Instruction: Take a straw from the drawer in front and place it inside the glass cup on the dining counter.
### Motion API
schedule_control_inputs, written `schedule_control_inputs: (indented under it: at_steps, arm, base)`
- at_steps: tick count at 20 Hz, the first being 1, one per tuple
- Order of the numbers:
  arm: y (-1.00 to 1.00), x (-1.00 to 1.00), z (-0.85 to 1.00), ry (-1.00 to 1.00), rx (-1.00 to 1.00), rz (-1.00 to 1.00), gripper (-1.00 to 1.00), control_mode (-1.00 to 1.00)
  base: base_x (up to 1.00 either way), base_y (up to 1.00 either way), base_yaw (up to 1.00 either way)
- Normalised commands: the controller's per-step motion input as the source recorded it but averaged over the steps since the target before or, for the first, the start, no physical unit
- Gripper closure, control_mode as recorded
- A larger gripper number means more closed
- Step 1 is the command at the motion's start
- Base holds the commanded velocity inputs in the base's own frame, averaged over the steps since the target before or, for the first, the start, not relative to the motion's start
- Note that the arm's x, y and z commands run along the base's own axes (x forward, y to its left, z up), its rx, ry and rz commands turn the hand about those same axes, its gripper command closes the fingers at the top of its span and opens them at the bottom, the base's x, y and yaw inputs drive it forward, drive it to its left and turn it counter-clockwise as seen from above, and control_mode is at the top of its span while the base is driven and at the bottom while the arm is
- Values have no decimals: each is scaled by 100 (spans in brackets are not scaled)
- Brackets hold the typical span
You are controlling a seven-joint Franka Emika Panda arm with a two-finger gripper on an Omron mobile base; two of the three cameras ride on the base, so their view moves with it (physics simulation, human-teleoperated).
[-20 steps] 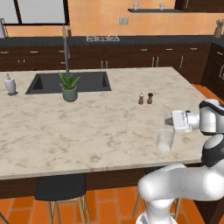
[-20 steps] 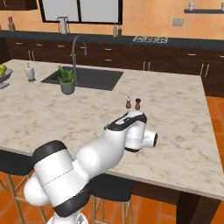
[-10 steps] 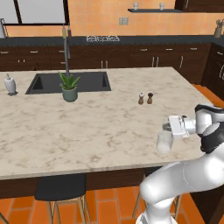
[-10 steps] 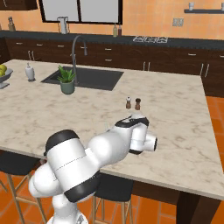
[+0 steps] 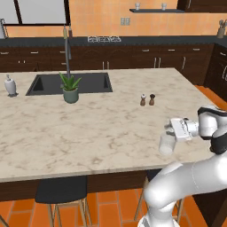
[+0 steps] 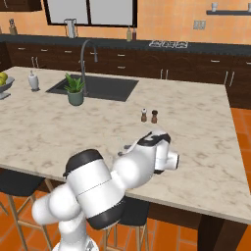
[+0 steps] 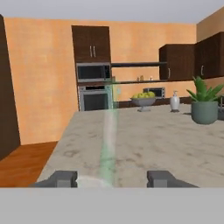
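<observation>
a: hand view is showing the pincer (image 7: 112,178) with its two tips (image 7: 63,178) standing wide apart, and nothing is pressing against either one.

b: is it carrying the straw?

a: i cannot tell. a pale, see-through streak (image 7: 108,140) is rising between the tips, touching neither. it may be the straw, or the cup's wall seen very close. i am not calling it either way.

b: and from the left base view?

a: the pincer is lying level there, pointing left across the counter (image 5: 88,128), and the cup (image 5: 166,144) is standing upright just below and beside it, near the counter's front edge. the straw is too thin to make out from there.

b: so what is worrying you?

a: the cup, mostly. the hand is hanging so close that any sideways or downward move is risking a knock, and with the edge that near, a tipped cup could be rolling off. also, if the straw is lying loose between those wide tips, it is going nowhere on purpose: it could be dropping past the cup's mouth.

b: anything further out in the way?

a: no. the shakers (image 5: 147,99) and the plant (image 5: 70,88) are sitting well apart from the cup.
</observation>
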Motion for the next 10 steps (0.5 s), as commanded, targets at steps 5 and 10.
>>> schedule_control_inputs:
  at_steps: [5, 10]
  arm:
    - [-4, -2, 45, -16, -1, 1, -100, -100]
    - [0, -8, 63, -11, -9, 0, -100, -100]
  base:
    - [0, 0, 0]
    - [0, 0, 0]
